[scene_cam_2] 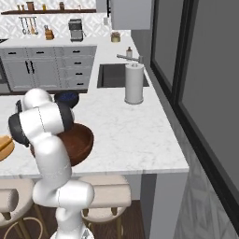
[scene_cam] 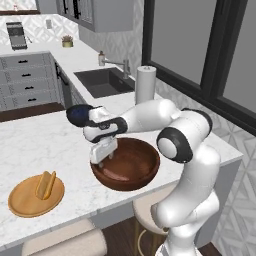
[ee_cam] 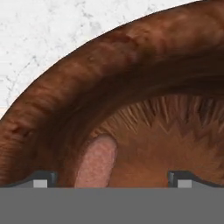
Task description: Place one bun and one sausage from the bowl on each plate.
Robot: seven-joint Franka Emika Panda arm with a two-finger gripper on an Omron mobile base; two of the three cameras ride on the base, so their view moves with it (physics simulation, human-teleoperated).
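Observation:
The dark reddish-brown wooden bowl (scene_cam: 131, 172) stands near the counter's front edge. My gripper (scene_cam: 104, 161) reaches down into its left side. In the hand view, the bowl's rim (ee_cam: 100, 65) arcs overhead and the rounded end of a reddish sausage (ee_cam: 97, 162) lies on the bowl floor. That sausage sits between my open fingertips (ee_cam: 41, 179), nearer the left one, and the gripper (ee_cam: 112, 180) is not touching it. A golden bun (scene_cam: 46, 185) rests on the orange wooden plate (scene_cam: 22, 205) at the left. From the right, my arm hides most of the bowl (scene_cam_2: 80, 140).
A dark blue bowl (scene_cam: 77, 114) sits just behind my wrist. A paper towel roll (scene_cam: 145, 82) stands beside the sink (scene_cam: 102, 81) at the back. Stools (scene_cam: 70, 245) stand below the counter's front edge. The orange plate's edge (scene_cam_2: 4, 147) shows at the left.

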